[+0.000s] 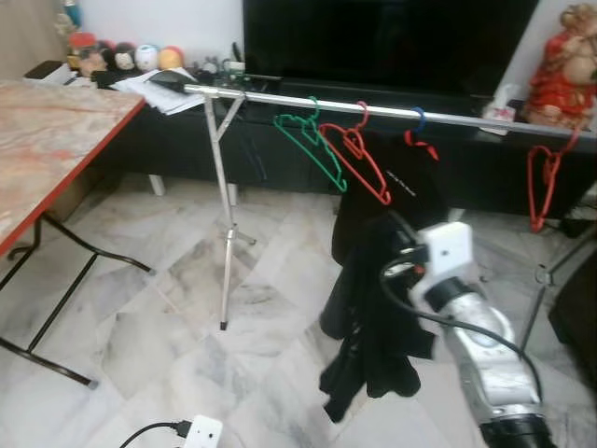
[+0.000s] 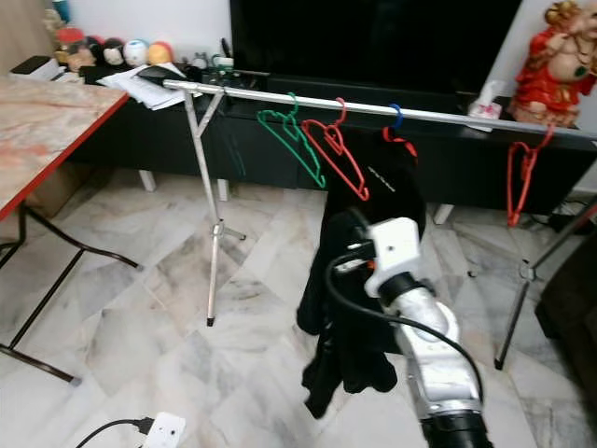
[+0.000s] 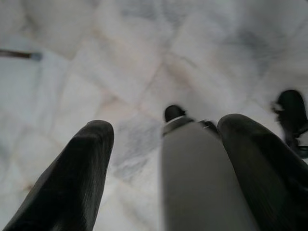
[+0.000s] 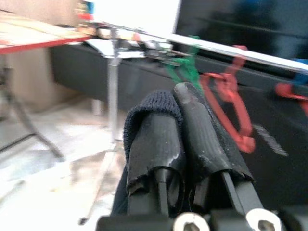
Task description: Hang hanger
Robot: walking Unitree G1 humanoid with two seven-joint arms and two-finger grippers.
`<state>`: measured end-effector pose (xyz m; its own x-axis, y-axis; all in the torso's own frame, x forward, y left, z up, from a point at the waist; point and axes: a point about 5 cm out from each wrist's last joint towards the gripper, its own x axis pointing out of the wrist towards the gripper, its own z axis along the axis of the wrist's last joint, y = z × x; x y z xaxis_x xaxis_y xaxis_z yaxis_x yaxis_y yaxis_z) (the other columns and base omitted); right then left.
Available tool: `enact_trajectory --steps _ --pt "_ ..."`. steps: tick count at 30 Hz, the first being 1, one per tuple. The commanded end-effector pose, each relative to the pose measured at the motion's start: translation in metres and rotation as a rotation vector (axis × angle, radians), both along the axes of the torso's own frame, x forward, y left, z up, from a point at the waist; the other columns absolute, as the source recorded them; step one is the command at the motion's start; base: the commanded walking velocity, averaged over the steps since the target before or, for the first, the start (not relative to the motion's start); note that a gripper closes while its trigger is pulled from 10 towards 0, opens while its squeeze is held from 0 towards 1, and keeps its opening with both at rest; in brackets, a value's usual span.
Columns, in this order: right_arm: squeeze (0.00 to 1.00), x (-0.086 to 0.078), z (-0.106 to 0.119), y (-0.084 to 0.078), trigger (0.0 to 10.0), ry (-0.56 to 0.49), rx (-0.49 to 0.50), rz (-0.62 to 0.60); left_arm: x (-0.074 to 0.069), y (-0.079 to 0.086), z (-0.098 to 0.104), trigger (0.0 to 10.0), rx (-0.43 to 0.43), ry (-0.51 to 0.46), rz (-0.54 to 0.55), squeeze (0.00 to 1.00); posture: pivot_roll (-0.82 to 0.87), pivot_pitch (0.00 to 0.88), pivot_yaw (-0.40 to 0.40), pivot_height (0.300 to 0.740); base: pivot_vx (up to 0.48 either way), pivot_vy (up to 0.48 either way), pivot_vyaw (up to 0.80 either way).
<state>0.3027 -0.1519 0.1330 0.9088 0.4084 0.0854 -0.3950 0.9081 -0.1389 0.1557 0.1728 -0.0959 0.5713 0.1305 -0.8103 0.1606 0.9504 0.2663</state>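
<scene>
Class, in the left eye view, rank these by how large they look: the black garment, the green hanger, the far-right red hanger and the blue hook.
1. Black garment, though it hangs nearest the camera.
2. Green hanger and far-right red hanger: too alike to rank.
3. Blue hook.

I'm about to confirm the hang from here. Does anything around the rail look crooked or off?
Yes. The black garment droops in a bunched heap from its hanger on the rail, and the right gripper is shut on a fold of it. The green hanger and red hanger beside it hang tilted.
</scene>
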Motion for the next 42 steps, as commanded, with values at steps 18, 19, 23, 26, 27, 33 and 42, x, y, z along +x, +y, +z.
enact_trajectory --steps 18,19,23,26,27,33,42 --pt "0.00 -0.002 -0.003 -0.003 10.0 -0.024 0.018 -0.004 -0.001 0.002 0.000 10.0 0.020 0.013 -0.014 0.00 -0.15 0.000 -0.001 0.740 0.000 -0.272 0.00" --pt "0.00 -0.002 -0.003 -0.004 10.0 -0.026 0.017 -0.005 -0.001 0.002 0.000 10.0 0.020 0.013 -0.017 0.00 -0.15 0.000 -0.001 0.740 0.000 -0.315 0.00" --pt "0.00 -0.004 -0.001 -0.004 10.0 -0.033 0.016 -0.003 0.000 0.002 0.000 10.0 0.018 0.011 -0.028 0.00 -0.15 0.000 0.002 0.740 0.000 -0.318 0.00" --pt "0.00 -0.005 -0.002 -0.004 10.0 -0.034 0.016 -0.002 0.001 0.001 0.000 10.0 0.017 0.009 -0.032 0.00 -0.16 0.000 0.006 0.740 0.000 -0.319 0.00" --pt "0.00 -0.005 -0.002 -0.003 10.0 -0.034 0.016 -0.002 0.001 0.001 0.000 10.0 0.016 0.009 -0.032 0.00 -0.16 0.000 0.004 0.740 0.000 -0.322 0.00" --pt "0.00 -0.006 -0.004 -0.005 10.0 -0.024 0.018 -0.004 0.001 0.001 0.001 10.0 0.011 -0.010 -0.035 0.00 -0.16 0.000 -0.002 0.740 0.000 -0.318 0.00" --pt "0.00 -0.008 -0.013 -0.010 10.0 0.010 0.041 -0.039 0.066 0.024 0.044 10.0 -0.025 -0.348 -0.006 0.00 -0.16 0.000 -0.003 0.740 0.000 -0.034 0.00"
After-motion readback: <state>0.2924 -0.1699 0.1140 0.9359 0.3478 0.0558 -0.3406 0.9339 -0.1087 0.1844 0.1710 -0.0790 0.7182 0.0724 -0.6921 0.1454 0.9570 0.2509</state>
